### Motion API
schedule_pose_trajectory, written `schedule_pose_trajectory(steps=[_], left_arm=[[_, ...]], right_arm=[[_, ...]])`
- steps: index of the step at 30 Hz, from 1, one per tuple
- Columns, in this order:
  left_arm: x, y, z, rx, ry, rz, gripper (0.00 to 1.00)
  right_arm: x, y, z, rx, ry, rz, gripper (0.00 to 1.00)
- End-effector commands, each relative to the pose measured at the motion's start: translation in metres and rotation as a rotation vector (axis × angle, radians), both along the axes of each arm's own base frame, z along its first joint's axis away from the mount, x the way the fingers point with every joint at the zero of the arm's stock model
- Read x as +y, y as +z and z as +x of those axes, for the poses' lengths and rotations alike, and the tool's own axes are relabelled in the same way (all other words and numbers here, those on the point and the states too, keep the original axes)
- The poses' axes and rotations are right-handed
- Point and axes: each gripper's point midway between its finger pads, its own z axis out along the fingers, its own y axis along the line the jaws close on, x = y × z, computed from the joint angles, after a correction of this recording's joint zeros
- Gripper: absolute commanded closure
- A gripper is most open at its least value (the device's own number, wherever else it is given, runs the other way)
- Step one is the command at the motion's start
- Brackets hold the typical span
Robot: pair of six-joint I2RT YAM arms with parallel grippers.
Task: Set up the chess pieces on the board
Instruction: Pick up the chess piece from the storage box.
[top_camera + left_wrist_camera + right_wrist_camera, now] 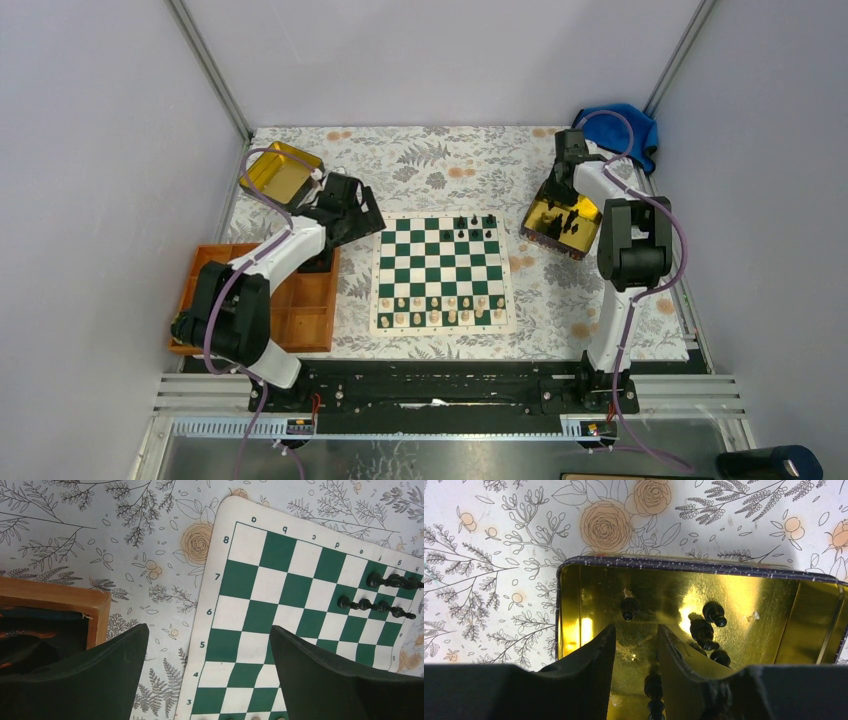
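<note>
The right gripper (pixel 636 630) hangs inside the shallow gold metal tin (pixel 574 605), which sits just right of the square flat chessboard with dark green and white squares (pixel 442 272). We judge it is there because the tin holds the loose supply: several small black chess pieces (pixel 704 630) lie on their sides on its shiny floor. Its fingers (pixel 589 670) are drawn near each other with one dark piece in the gap between them. The pads do not yet bear on it, as the fingers are still closing.

The left gripper (pixel 209 627) hovers with its fingers spread wide and nothing between them. It is over the board's left edge, near the orange wooden compartment tray (pixel 95 610), and we take that as a waiting post out of the right arm's way.

On the board, a handful of black pieces stand upright on the two far rows towards the right side. Cream-coloured pieces (pixel 440 308) fill the two near rows. The black figures are slim, turned and glossy, each narrower than a square.
</note>
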Motion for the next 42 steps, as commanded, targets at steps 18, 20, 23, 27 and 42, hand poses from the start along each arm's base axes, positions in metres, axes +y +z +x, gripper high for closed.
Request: schedule_pose_trajectory(steps=[18,20,23,27,42], left_arm=[[-0.001,-0.006,0.014,0.015,-0.023,0.043,0.01],[-0.002,-0.006,0.016,0.015,-0.025,0.043,0.01],[-0.003,-0.007,0.016,0.019,-0.028,0.042,0.01],[-0.003,-0.009,0.016,0.025,-0.03,0.042,0.01],[-0.003,0.0,0.018,0.0,-0.031,0.042,0.01]], right_arm=[[0.003,-0.003,0.031,-0.046,-0.013,0.026,0.65],[0.003,-0.004,0.031,-0.043,-0.013,0.025,0.68],[0.003,-0.006,0.031,-0.039,-0.014,0.023,0.73],[0.003,-0.009,0.03,-0.028,-0.013,0.024,0.78],[-0.002,0.029,0.029,-0.098,-0.011,-0.002,1.0]])
